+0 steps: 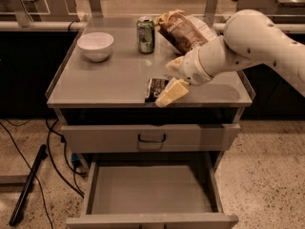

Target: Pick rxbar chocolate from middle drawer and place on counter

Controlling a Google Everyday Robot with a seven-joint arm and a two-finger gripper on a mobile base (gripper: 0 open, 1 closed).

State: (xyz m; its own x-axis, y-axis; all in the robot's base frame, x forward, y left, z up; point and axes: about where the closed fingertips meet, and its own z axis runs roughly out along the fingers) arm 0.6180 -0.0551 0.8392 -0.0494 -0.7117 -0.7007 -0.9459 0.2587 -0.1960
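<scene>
The rxbar chocolate point(154, 89), a small black-wrapped bar, lies flat on the grey counter point(114, 78) near its front edge. My gripper point(172, 78) is just right of the bar, low over the counter, with its cream fingers point(172, 92) spread apart. The lower finger overlaps the bar's right end. The middle drawer point(150, 192) is pulled out below, and its grey floor is bare.
A white bowl point(95, 46) sits at the back left of the counter. A green soda can point(146, 35) and a tan-and-brown chip bag point(183, 30) stand at the back. A shut drawer with a dark handle point(151, 138) is above the open one. Cables point(52, 151) lie on the floor at left.
</scene>
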